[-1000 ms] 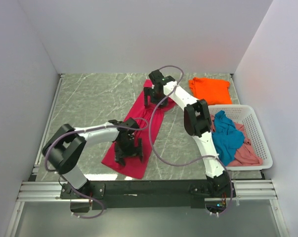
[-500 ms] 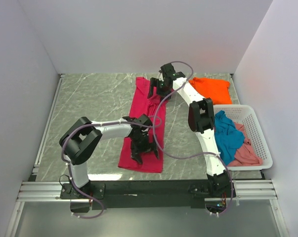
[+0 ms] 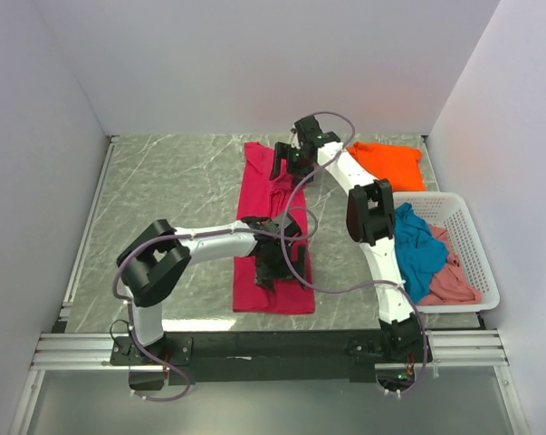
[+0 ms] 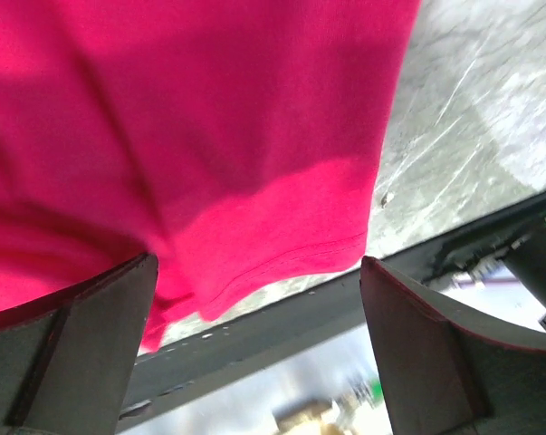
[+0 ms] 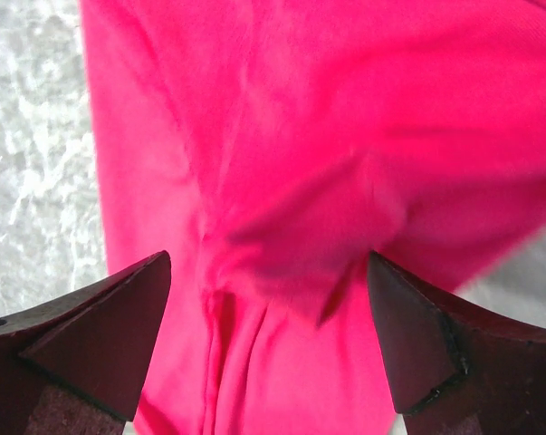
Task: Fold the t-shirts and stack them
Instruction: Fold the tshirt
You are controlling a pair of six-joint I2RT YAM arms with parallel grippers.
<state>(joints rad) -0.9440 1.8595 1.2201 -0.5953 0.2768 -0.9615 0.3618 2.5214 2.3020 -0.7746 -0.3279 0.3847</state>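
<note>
Left gripper (image 4: 256, 263), crimson t-shirt (image 3: 258, 187) seemingly folded

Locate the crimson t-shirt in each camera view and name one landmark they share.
Top external: the crimson t-shirt lies as a long strip mid-table, running far to near.
Left wrist: the crimson t-shirt fills the upper left, hem at lower centre.
Right wrist: the crimson t-shirt fills most of the frame, wrinkled.
Shared landmark: the grey marbled tabletop beside it.
</note>
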